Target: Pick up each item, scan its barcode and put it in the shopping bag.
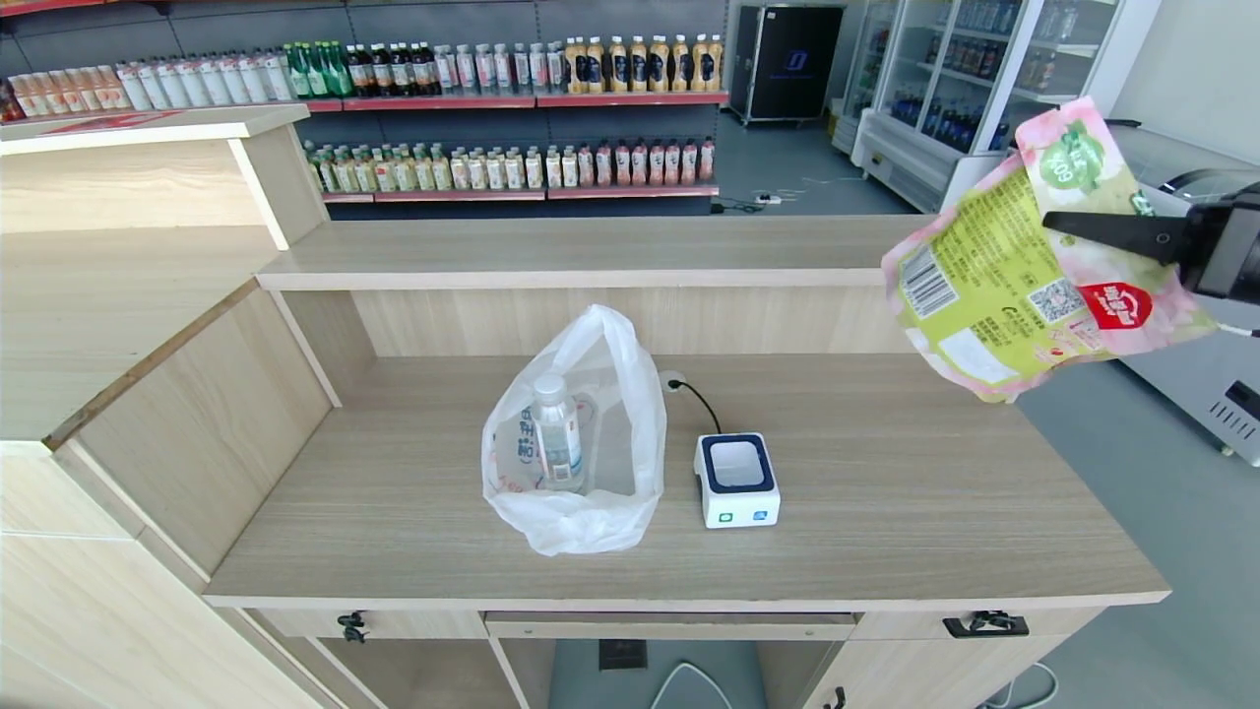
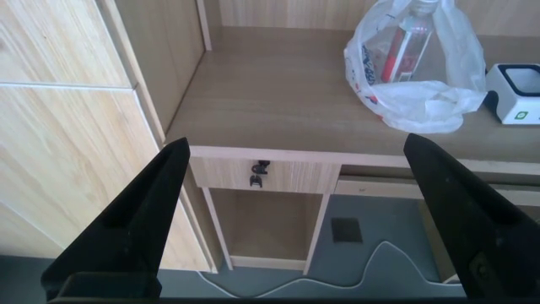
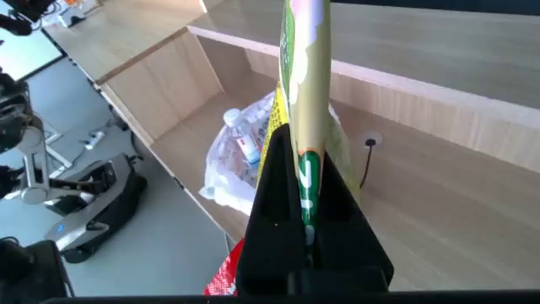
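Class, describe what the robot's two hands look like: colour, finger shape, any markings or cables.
Both are matt black. The left hand has two flat, wedge-shaped fingers tapering to narrow tips, with no markings visible. The right hand has a slim, pointed finger on a bulkier black body; a thin pale cable trails beneath it.

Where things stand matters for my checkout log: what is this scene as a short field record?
in hand: green and pink snack pouch, clamped in the right gripper, in the air by the right end of the light wooden counter
packing: white translucent plastic bag, open on the counter, clear plastic water bottle standing inside
scan point: white box-shaped barcode scanner, beside the bag on its right, nothing over it
idle arm: left gripper, open, empty, before the counter's front edge
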Controlling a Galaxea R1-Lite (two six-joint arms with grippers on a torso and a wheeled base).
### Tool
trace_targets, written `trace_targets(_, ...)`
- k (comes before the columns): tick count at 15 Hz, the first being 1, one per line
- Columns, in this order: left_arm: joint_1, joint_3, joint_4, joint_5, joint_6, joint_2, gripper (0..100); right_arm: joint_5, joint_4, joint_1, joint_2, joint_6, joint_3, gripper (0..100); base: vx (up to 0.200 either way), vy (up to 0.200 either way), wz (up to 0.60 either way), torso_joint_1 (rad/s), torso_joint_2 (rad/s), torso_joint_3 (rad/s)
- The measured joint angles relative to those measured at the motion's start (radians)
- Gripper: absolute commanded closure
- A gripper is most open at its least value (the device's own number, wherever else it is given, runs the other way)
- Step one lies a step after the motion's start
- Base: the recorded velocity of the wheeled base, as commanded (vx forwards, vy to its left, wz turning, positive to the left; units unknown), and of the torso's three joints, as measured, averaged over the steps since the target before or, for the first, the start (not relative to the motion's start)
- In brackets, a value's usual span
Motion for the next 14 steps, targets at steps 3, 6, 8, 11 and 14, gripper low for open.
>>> trace_targets(3,0.0,0.0,0.0,0.0,0.0,0.0,0,0.006,-0.014,0.141,-0.074,0.191,-0.077,100,0.0,0.0,0.0,0.0,0.0,0.0)
trace_targets(6,0.001,0.0,0.0,0.0,0.0,0.0,0,0.062,-0.005,0.293,-0.134,0.22,-0.071,100,0.0,0.0,0.0,0.0,0.0,0.0)
trace_targets(8,0.0,0.0,0.0,0.0,0.0,0.0,0,0.074,0.023,0.376,-0.167,0.223,-0.053,100,0.0,0.0,0.0,0.0,0.0,0.0)
trace_targets(11,0.0,0.0,0.0,0.0,0.0,0.0,0,0.076,0.124,0.468,-0.217,0.222,-0.07,100,0.0,0.0,0.0,0.0,0.0,0.0)
trace_targets(14,0.001,0.0,0.0,0.0,0.0,0.0,0,0.07,0.157,0.487,-0.276,0.221,-0.078,100,0.0,0.0,0.0,0.0,0.0,0.0)
